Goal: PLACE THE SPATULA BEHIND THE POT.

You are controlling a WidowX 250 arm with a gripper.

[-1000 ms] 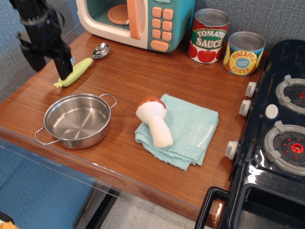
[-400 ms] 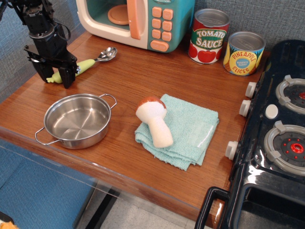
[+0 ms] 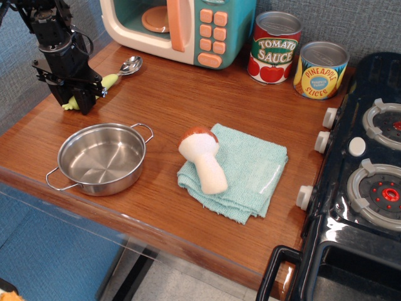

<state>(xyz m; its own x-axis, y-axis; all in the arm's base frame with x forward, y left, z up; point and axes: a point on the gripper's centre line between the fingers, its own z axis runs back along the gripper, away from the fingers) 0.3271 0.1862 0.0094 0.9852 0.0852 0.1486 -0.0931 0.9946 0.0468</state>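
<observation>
Steel pot [image 3: 101, 158] near-left on wooden desk [image 3: 163, 106], empty. Just beyond it, black hand [image 3: 74, 100] down over spatula [image 3: 113, 76] handle, fingers astride it, seemingly gripping; silver head points far-right toward toy microwave [image 3: 178, 28].

The arm [image 3: 47, 28] is showing matte black, blocky segments with thin black cables looping alongside, ending in a black gripper [image 3: 74, 100] with 2 flat rectangular fingers [image 3: 86, 100] and small silver fasteners.
</observation>
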